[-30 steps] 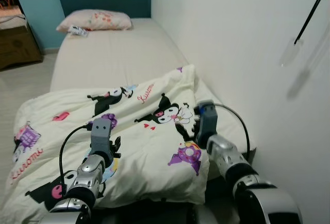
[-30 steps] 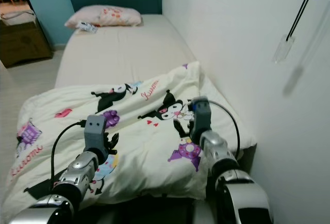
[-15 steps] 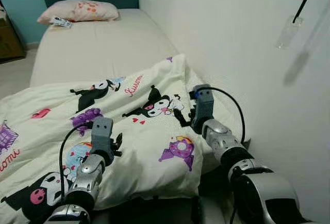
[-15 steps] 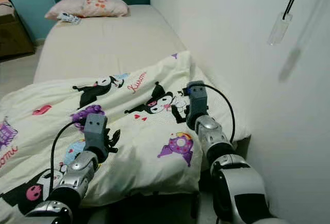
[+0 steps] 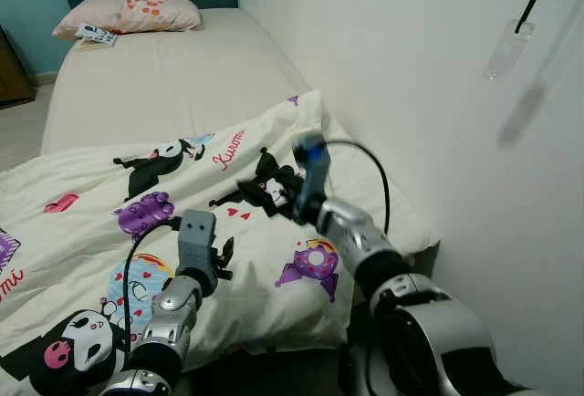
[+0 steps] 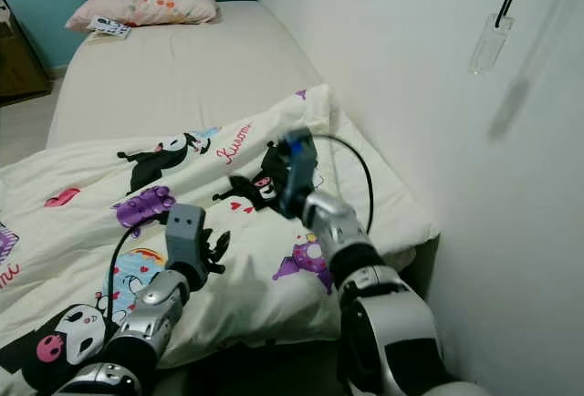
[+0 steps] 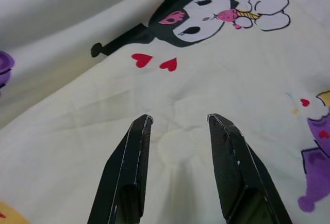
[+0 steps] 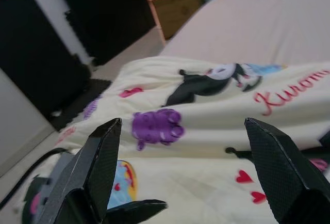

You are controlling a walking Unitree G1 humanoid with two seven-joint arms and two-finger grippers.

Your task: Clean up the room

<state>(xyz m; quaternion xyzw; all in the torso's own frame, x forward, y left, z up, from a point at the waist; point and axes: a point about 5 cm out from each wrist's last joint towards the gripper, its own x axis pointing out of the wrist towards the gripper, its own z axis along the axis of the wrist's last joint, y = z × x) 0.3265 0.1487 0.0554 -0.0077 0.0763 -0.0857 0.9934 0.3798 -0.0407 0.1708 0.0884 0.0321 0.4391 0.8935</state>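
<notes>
We judge the quilt (image 5: 182,223) soft and light; both grippers, left (image 7: 178,126) and right (image 8: 180,136), gape over it; pinch its edge.

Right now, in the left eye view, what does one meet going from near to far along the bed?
left gripper → right gripper → blanket's far corner → bare mattress → pillow

**Camera setup**

Head stereo pair looks forward and down over the bed (image 5: 173,77) toward the pillow (image 5: 128,13), wall on the right. Left wrist view sits close above the printed blanket (image 7: 170,105). Right wrist view faces across the blanket toward the floor; both wrist views share it.
</notes>
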